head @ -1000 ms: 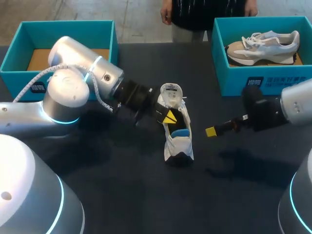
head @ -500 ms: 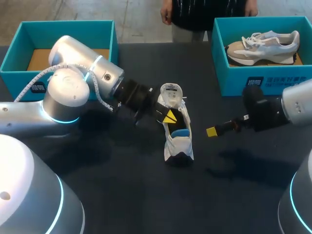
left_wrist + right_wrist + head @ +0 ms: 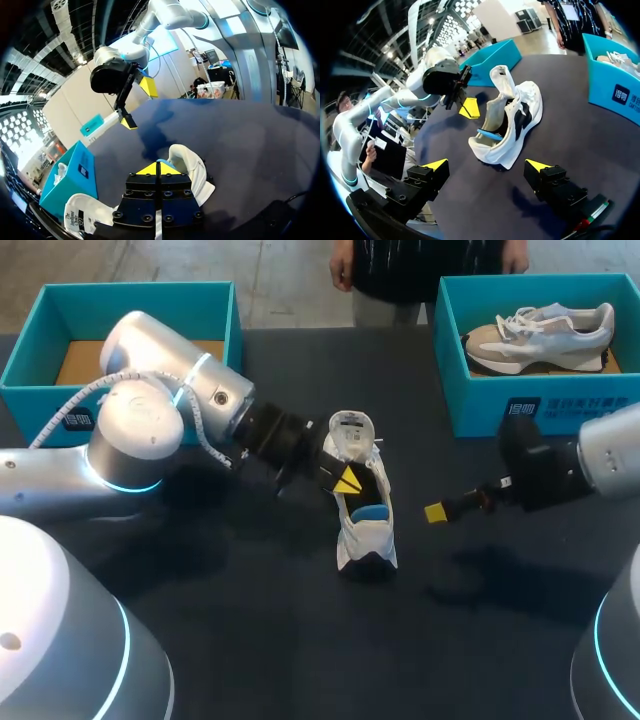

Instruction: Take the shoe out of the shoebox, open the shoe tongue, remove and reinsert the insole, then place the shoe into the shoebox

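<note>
Cloth-like white shoe [image 3: 366, 540] on matt dark table [image 3: 300, 640].

Overhead and wrist views, common shoe [image 3: 358, 536]

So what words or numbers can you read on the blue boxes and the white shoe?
Front label of the right shoebox: white logo reading 得物, and smaller print too blurred to read.
Front label of the left shoebox: too small to read.
Tag on the tongue of the white shoe: print too small to read.
</note>
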